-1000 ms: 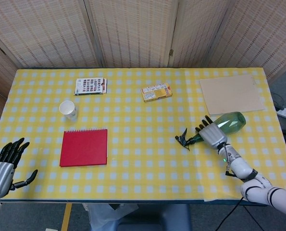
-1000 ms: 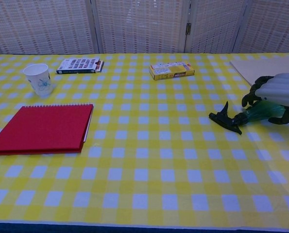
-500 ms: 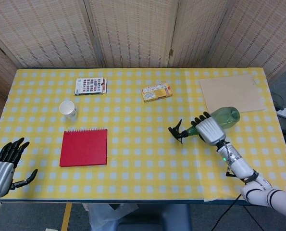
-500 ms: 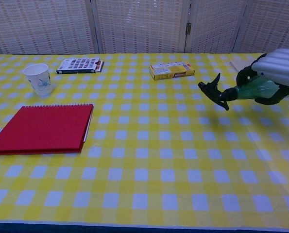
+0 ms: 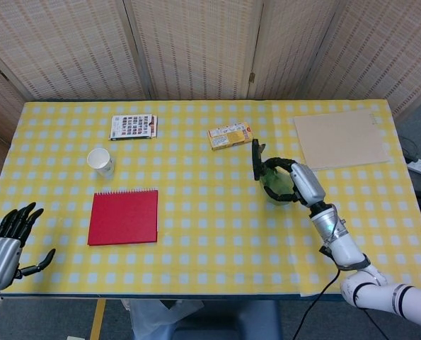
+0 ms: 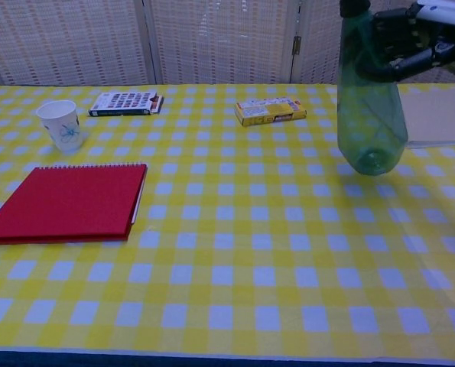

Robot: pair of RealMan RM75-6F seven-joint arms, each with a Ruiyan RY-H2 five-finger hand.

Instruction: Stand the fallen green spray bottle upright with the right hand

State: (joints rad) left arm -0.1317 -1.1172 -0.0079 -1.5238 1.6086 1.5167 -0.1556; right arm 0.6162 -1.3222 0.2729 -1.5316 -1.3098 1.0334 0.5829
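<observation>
My right hand [image 5: 297,182] [image 6: 411,42] grips the green spray bottle [image 6: 369,107] [image 5: 275,184] near its top and holds it upright above the table, right of centre. Its base hangs clear of the yellow checked cloth in the chest view. The black spray head [image 5: 256,159] points toward the screen in the head view; the chest view cuts it off at the top edge. My left hand [image 5: 5,244] hovers above the table's near left corner, fingers spread, holding nothing.
A red notebook [image 5: 124,217] lies left of centre, a paper cup [image 5: 101,162] behind it. A printed card pack [image 5: 133,127] and a yellow box [image 5: 231,135] sit toward the back. A tan board [image 5: 340,139] lies at the back right, close to the bottle.
The right hand lifted the bottle off the cloth and turned it from lying flat to upright, carrying it left and toward the table's middle. The left hand stayed put.
</observation>
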